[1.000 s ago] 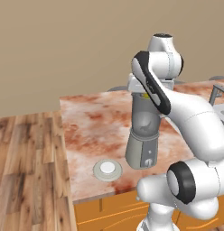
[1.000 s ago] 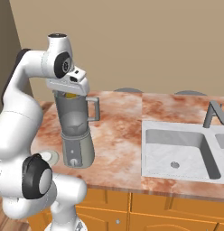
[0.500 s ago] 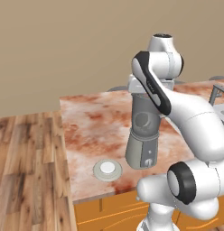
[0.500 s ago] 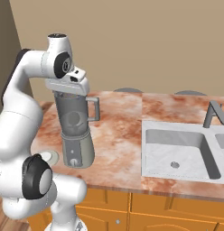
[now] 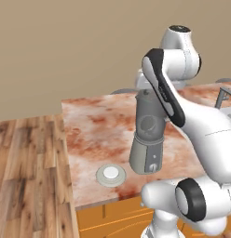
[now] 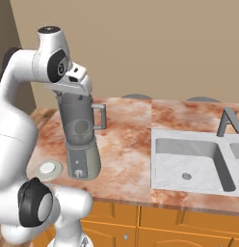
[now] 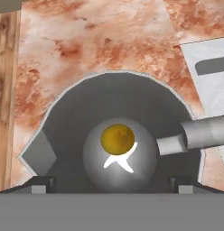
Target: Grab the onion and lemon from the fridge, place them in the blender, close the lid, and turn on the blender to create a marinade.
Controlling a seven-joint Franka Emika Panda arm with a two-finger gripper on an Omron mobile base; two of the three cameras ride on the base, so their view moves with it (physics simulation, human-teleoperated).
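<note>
1. On the marble counter [image 5: 89,135], left and near: lid [image 5: 111,174] lying flat, just beside the blender [image 5: 146,135], apart from it.
2. Deep inside the uncovered jar: lemon [image 7: 117,138] resting at the bottom.
3. Directly above: gripper [image 7: 112,182] spread wide, fingertips [image 7: 39,184] far apart, holding nothing.
4. Farther right: sink [image 6: 189,161].

Tan wall [image 5: 66,42], wooden floor [image 5: 24,176], reddish marble counter [image 5: 98,135] with pale sink [image 6: 189,159].

Counter [image 5: 94,139] is showing glossy, mottled red-brown stone; floor [image 5: 24,172] is showing grained wood planks; blender [image 5: 147,135] jar is appearing translucent grey; lemon [image 7: 117,138] is looking smooth; sink [image 6: 189,159] is looking matt grey.
</note>
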